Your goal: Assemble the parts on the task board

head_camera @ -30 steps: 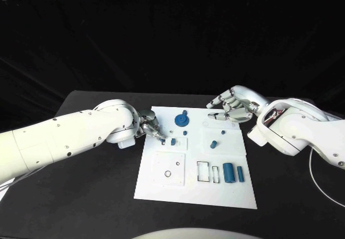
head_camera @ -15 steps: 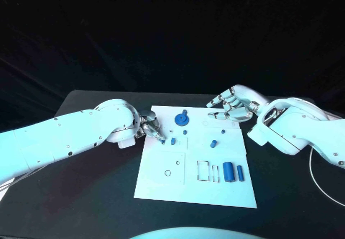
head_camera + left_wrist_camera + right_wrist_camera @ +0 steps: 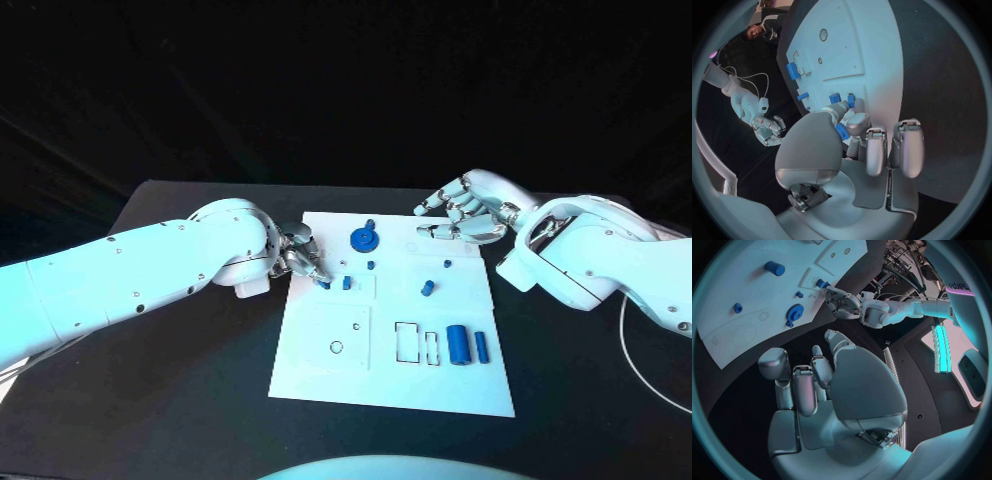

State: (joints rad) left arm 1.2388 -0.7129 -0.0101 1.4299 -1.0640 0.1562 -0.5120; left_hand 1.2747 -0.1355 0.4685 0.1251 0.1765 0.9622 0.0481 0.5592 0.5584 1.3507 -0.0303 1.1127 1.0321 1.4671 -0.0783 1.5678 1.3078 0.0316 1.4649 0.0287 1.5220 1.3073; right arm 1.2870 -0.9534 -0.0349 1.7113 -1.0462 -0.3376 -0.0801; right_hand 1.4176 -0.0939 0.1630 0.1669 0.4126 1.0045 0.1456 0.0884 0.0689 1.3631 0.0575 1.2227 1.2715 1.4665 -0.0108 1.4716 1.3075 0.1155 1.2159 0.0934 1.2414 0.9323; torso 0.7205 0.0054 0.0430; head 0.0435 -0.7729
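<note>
A: From the head view, where is the piece?

B: The left hand (image 3: 300, 255) sits at the task board (image 3: 389, 385) by its left edge, fingertips on a small blue part (image 3: 327, 284). The right hand (image 3: 464, 212) hovers beyond the far right corner, fingers loosely curled, holding nothing.

A: And the left wrist view?

B: The small blue part (image 3: 842, 131) is pinched between thumb and finger, right beside another blue block on the board.

A: Right wrist view?

B: Fingers apart over bare table. The part looks light, rigid and slick; I'd pinch its flat sides.

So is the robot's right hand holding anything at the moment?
No, it is empty: the right hand hovers with fingers spread apart over the white board's far edge.
</note>
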